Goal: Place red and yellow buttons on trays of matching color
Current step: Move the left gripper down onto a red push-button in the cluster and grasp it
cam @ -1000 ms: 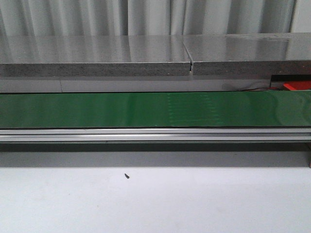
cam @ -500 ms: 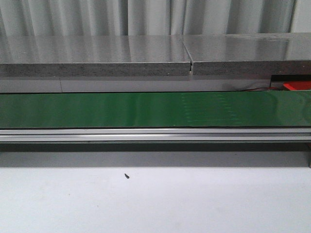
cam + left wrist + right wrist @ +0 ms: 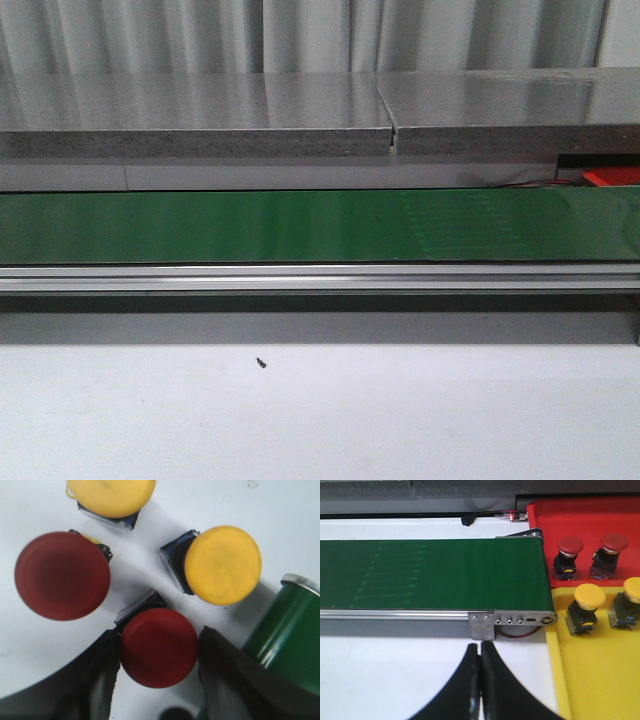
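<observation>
Fingers of left gripper (image 3: 159, 672) are spread wide around a red button (image 3: 159, 646), contact unclear. Another red button (image 3: 62, 575) and two yellow buttons (image 3: 223, 564) are seen nearby. Right gripper (image 3: 480, 680) is closed, empty, before the green belt (image 3: 435, 574); red tray (image 3: 585, 517) and yellow tray (image 3: 600, 670) each hold two matching buttons.

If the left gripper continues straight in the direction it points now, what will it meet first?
Most likely the red button lying between its open jaws; the left gripper is aimed at it. Depth is unclear, so I cannot tell whether they already touch.
</observation>
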Robot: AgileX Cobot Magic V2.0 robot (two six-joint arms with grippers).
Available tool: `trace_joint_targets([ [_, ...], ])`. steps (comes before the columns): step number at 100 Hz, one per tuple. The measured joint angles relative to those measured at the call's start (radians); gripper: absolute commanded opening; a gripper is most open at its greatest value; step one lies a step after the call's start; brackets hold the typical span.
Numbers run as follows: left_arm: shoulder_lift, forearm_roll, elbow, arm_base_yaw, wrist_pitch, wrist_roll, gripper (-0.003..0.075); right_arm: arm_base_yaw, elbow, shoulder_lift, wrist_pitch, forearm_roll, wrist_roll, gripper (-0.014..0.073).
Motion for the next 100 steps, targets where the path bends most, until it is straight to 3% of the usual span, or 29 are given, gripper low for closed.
trace_joint_targets([
  [24, 0.002, -0.002, 0.000, 0.000, -0.004, 0.000, 0.0291, 0.000, 0.000, 0.000, 0.002, 0.000, 0.000, -0.0068],
  [63, -0.006, -0.006, 0.000, 0.000, -0.003, 0.030, 0.0221, 0.000, 0.000, 0.000, 0.002, 0.000, 0.000, -0.0068],
  [100, -0.255, -0.017, 0.079, -0.002, 0.010, 0.060, 0.0221, 0.000, 0.000, 0.000, 0.002, 0.000, 0.000, -0.0068],
])
